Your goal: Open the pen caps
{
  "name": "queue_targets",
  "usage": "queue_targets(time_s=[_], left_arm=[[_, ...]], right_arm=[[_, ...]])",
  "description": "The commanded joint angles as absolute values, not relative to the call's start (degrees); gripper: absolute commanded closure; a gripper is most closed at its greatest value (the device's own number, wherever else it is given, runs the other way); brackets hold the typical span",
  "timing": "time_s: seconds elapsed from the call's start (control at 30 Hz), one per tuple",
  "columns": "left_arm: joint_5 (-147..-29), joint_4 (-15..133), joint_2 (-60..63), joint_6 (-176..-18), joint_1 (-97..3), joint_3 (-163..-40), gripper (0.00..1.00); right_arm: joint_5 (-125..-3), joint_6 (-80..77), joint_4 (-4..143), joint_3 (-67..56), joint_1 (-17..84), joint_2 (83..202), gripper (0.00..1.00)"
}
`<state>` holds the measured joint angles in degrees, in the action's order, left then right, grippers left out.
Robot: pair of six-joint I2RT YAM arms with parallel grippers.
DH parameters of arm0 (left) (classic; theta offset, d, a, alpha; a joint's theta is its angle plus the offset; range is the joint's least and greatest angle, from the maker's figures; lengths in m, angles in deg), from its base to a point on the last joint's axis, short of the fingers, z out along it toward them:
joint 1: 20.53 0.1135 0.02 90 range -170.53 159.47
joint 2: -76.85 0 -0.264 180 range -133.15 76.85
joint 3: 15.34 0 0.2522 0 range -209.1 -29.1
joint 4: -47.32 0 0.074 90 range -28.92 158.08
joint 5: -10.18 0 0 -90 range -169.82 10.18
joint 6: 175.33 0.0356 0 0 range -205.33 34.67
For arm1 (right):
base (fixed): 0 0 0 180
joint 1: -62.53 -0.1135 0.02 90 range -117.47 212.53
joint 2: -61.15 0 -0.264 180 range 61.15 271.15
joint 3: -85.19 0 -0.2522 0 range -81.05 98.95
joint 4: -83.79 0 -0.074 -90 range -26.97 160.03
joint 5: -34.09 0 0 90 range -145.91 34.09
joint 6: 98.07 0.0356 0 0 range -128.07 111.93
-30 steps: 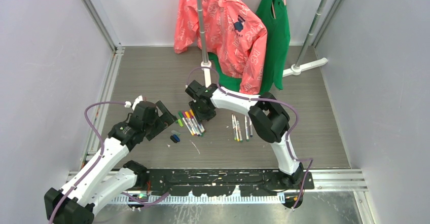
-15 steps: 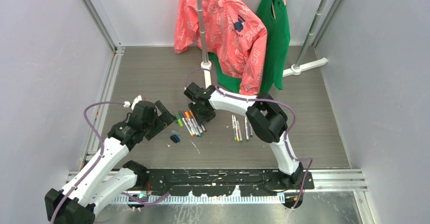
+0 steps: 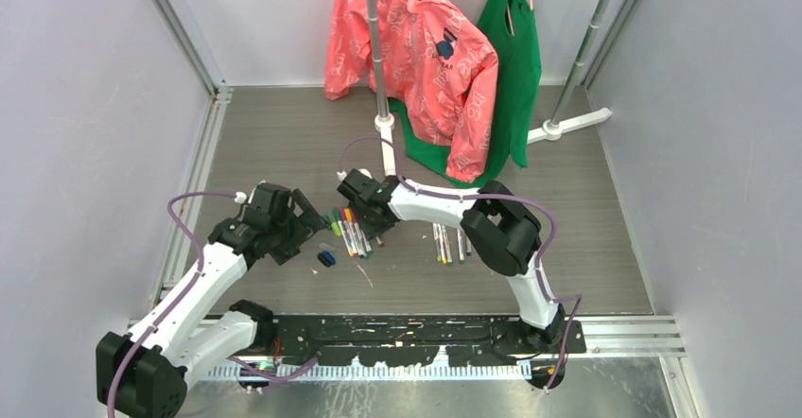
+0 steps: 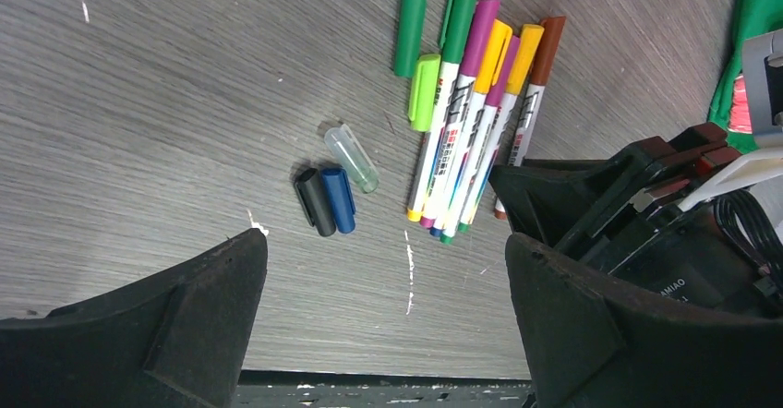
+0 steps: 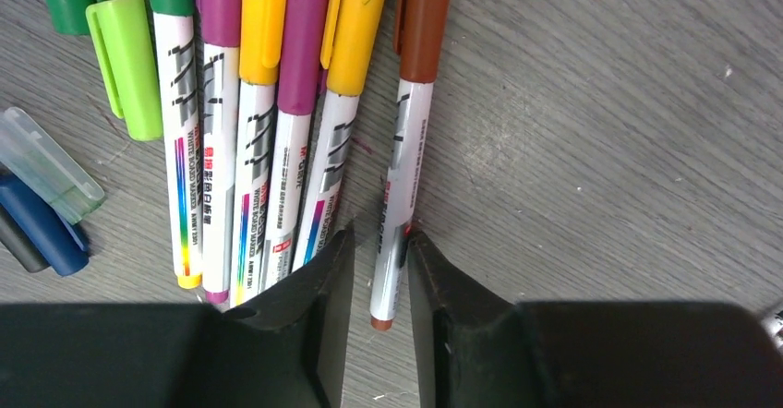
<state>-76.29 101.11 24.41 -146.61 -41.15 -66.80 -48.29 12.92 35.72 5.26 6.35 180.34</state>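
Observation:
Six capped pens [image 4: 471, 122] lie side by side on the grey table; they also show in the top view [image 3: 352, 231]. The brown-capped pen [image 5: 406, 150] is the rightmost. My right gripper [image 5: 380, 242] is low over it with its jaws narrowly apart on either side of the barrel; the right finger touches it and a gap shows on the left. Loose pen caps lie beside the bundle: dark green [image 4: 409, 31], lime [image 4: 424, 91], clear [image 4: 352, 157], blue [image 4: 338, 199] and black [image 4: 315, 202]. My left gripper [image 4: 383, 270] is wide open and empty above the table, near these caps.
A second row of pens [image 3: 449, 240] lies to the right of the right gripper. A pink shirt [image 3: 416, 49] and a green garment [image 3: 515, 68] hang on a rack, whose pole base [image 3: 383, 127] stands just behind the pens. A black rail [image 3: 416, 328] runs along the near edge.
My right gripper has barely moved and is low over the brown pen at the edge of the bundle. My left arm has shifted slightly, its gripper still open.

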Motion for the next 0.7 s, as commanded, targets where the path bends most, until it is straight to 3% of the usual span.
queue_targets(time_s=[0.0, 0.13, 0.4, 0.67], left_arm=[[-78.91, 99.96, 25.55, -146.92, -40.15, -67.93, 0.00], [-79.31, 99.97, 26.41, -146.85, -39.65, -67.60, 0.00], [-80.39, 98.84, 25.79, -147.36, -39.51, -67.36, 0.15], [-82.96, 96.80, 27.42, -148.84, -39.51, -65.93, 0.30]], right_arm=[[-50.43, 15.19, 34.34, 1.02, 5.74, 183.84, 0.71], [-49.84, 15.81, 33.96, 0.60, 5.69, 183.69, 0.81], [-47.24, 16.83, 33.12, -0.62, 5.90, 180.25, 0.98], [-44.28, 18.92, 34.09, -4.38, 5.86, 172.78, 0.99]])
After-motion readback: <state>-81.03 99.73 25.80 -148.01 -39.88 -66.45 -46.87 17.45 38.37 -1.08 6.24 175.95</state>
